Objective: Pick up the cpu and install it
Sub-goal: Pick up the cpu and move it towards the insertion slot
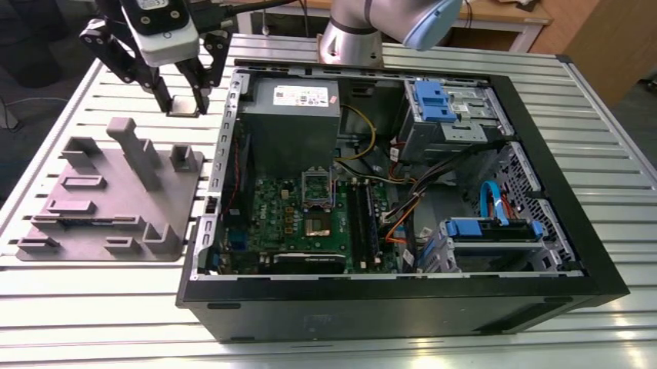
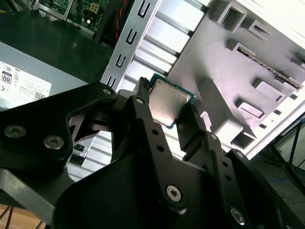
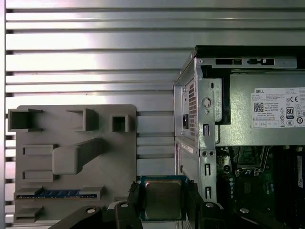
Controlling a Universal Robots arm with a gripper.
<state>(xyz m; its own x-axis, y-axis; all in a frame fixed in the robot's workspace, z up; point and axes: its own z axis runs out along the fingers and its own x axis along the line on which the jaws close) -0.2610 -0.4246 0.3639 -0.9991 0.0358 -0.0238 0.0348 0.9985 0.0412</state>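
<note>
A: Step in hand?

B: Carry. The gripper (image 1: 185, 105) is clenched on the cpu (image 3: 163, 199), one black finger (image 2: 145, 126) on each of two opposite edges. Chip is clear of every surface, with its silver top facing the first wrist view.

A: Where exactly?

B: Above the slatted table (image 1: 61, 307), outside the computer case (image 1: 605, 254). It hangs over the strip between the grey fixture (image 1: 113, 192) and the case's perforated side wall (image 1: 228, 131), at the far end of both in the exterior view.

A: Install done?

B: No. The socket (image 1: 316, 223) sits on the green board inside the case, well apart from the chip. Its dark centre looks bare and its frame seems to be raised, though I can't be sure from here.

A: What does seating call for?

B: My read: height enough to clear the side wall, then the chip held level and square to the socket. Corner orientation can't be checked from these views.

A: In the way?

B: The grey power supply box (image 1: 292, 115) stands just beyond the socket. Orange and yellow cables (image 1: 405, 211) run on the exterior view's right of it, near but not across it. A blue strip (image 3: 57, 193) lies in one fixture slot, away from the path.
</note>
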